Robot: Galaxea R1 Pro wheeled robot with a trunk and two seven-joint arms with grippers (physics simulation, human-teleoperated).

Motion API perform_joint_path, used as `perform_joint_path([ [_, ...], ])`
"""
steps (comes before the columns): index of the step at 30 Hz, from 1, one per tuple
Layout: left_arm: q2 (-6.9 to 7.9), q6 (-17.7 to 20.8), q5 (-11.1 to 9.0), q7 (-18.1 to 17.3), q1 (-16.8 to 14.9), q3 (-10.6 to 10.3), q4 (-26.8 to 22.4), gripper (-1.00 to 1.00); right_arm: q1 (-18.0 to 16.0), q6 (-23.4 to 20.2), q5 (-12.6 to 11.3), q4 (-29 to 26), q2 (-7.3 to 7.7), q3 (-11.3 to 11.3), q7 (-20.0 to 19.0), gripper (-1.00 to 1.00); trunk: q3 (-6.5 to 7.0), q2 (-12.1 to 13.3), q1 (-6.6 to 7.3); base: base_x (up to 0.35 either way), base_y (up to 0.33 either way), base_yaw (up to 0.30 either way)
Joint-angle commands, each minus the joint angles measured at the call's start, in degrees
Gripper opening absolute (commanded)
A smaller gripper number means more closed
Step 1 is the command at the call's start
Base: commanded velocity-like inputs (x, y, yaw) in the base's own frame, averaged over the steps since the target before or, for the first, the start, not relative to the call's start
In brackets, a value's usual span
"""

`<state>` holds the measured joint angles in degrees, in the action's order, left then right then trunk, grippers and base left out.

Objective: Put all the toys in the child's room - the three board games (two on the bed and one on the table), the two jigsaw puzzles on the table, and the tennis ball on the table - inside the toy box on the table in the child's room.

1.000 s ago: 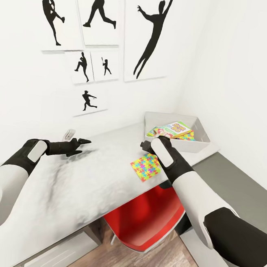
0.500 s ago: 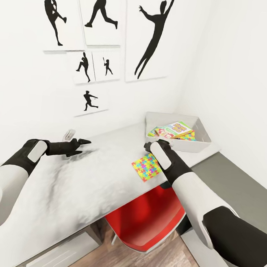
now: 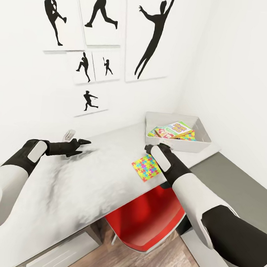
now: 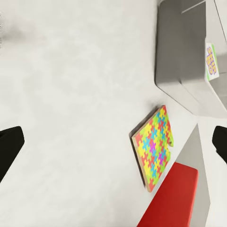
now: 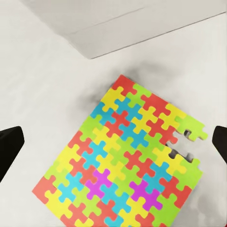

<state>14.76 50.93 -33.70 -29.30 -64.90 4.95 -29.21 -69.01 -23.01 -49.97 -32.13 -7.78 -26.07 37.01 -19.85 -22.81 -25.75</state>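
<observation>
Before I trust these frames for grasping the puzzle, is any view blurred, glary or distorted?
Head view: sharp but wide-angle, wall pictures and table edges lean; soft mottled shading on the table. Right wrist view: the jigsaw puzzle is crisp, a faint shadow along its edge. Left wrist view: clear, puzzle seen obliquely beside the toy box. No glare.

Jigsaw puzzle (image 4: 153, 145) flat on table (image 4: 71, 94), near toy box (image 4: 184, 61).

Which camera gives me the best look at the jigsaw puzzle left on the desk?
The right wrist view: the jigsaw puzzle is seen from straight above, large, with its gap at one edge plain. The left wrist view shows it smaller and slanted, near the toy box. In the head view the right gripper covers its corner.
</observation>
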Motion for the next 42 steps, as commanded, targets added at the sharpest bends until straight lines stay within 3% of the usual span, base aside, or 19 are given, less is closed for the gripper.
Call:
perform_joint_path([
  [1, -0.01, 0.3, 0.2, -0.2, -0.1, 0.3, 0.0, 1.00, -0.1, -0.2, -0.3, 0.3, 0.00, -0.3, 0.2, 1.00, -0.10, -0.1, -0.03, 0.000, 0.005, 0.000],
  [21, 0.02, 0.3, 0.1, -0.3, 0.7, 0.4, 0.1, 1.00, -0.1, 0.0, -0.3, 1.8, -0.13, -0.4, -0.2, 1.00, -0.10, -0.1, -0.03, 0.031, 0.052, 0.000],
  [42, 1.25, 0.4, -0.6, -1.7, 0.8, 0.4, 0.1, 1.00, -0.1, 0.0, -0.3, 1.9, 0.04, -0.4, -0.2, 1.00, -0.10, -0.1, -0.03, 0.006, 0.000, 0.000],
])
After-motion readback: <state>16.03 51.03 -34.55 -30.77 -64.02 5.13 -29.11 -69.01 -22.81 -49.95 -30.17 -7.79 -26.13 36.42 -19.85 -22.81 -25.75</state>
